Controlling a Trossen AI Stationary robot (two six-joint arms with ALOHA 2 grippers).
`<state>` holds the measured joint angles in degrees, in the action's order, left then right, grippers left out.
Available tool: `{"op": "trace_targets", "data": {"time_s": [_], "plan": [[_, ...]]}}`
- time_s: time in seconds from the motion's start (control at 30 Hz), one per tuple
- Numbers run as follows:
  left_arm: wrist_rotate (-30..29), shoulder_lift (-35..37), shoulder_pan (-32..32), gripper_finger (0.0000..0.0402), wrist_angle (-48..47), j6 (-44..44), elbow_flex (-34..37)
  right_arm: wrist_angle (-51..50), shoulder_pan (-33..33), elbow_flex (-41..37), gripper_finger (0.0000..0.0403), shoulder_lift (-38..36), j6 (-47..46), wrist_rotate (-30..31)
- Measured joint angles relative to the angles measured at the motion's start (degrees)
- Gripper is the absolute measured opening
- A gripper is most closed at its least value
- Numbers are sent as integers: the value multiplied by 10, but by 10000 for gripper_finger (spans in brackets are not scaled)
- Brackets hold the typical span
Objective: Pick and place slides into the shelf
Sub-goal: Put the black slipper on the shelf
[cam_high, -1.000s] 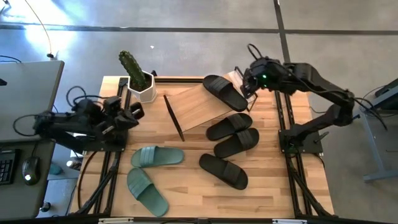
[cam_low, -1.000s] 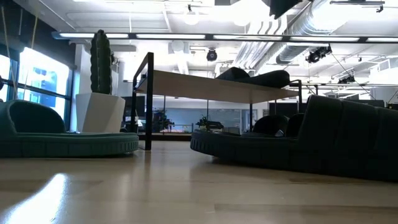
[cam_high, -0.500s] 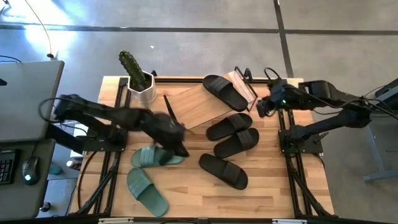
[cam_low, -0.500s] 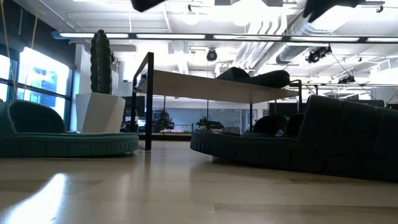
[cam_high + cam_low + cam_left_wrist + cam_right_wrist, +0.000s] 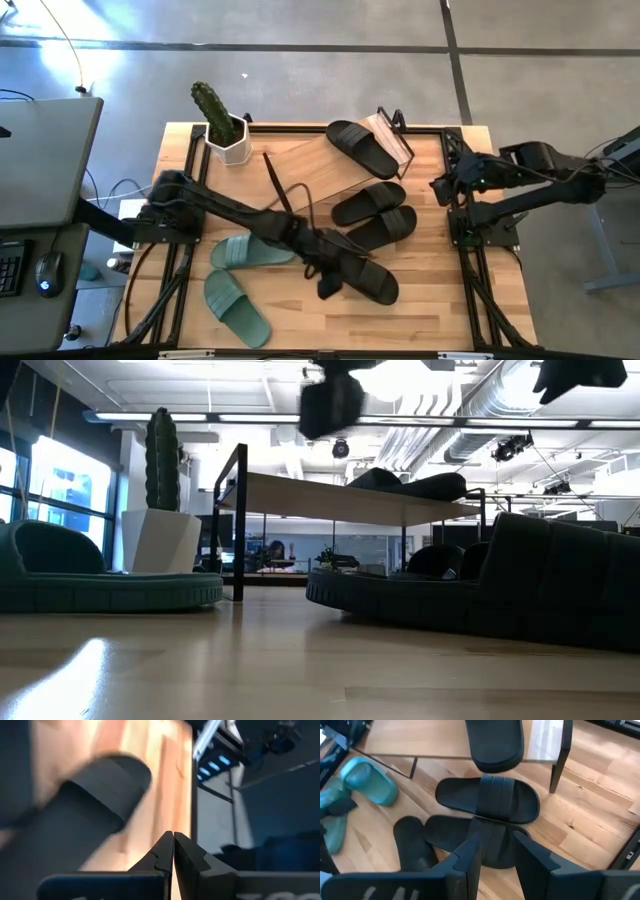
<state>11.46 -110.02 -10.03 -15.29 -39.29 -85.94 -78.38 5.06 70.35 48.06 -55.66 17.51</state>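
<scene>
Left claw point(image 5: 326, 286) reaching out over the tabletop point(image 5: 440, 310), well in front of the shelf point(image 5: 310, 175), beside the near end of the lone black slide point(image 5: 368, 280). Tips pressed together in the left wrist view point(image 5: 173, 834), pinching nothing. Hanging above the wood rather than touching it, judging by the low view.

Right claw point(image 5: 440, 188) waiting off the shelf's right side, at the tabletop edge; tips spread, empty point(image 5: 496, 839).

Slide count, placed from the shelf:
- one black point(image 5: 362, 148) lying on the top board, right part
- two black point(image 5: 368, 203) point(image 5: 382, 228) side by side just in front of it
- the lone black farther forward, under the left arm
- two green point(image 5: 252, 250) point(image 5: 237, 307) in front of the shelf's left end

Step in hand, by judgement: picking the lone black slide with the left claw.

Notes for doing it well:
- Spreading the tips before descending; shut tips would only be pushing the slide.
- Aiming across the broad strap, or over one side wall of the sole. The strap looks the easiest to pinch.
- Lowering straight, so as not to skid the slide along the boards.
- Lifting clear of the two black slides in front of the shelf before carrying.
- Setting down on free board left of the slide already there.
- Keeping away from the cactus pot point(image 5: 228, 140) by the shelf's left end.
</scene>
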Motion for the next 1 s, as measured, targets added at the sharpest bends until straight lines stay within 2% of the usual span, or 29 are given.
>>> {"op": "trace_targets", "data": {"time_s": [0.2,0.4,0.57,0.77,0.83,0.9,1.0], "plan": [[23,-51,-2,3,50,-37,-9,-2,13,-24,101,-15,-5,0],[-1,-64,-1,15,67,-40,-9,-2,21,-24,101,-15,-10,2],[-60,-67,-1,81,61,-31,-7,-2,21,-24,101,-16,-9,3],[-50,-85,-1,169,61,-32,-8,-2,21,-24,101,-15,2,14],[-39,-91,-1,186,50,-37,-4,-2,21,-24,101,-15,2,16],[-35,-103,-1,197,81,-50,-8,-2,21,-24,101,-16,3,20],[-24,-112,-1,201,98,-61,-6,-2,21,-24,101,-15,4,20]]}}
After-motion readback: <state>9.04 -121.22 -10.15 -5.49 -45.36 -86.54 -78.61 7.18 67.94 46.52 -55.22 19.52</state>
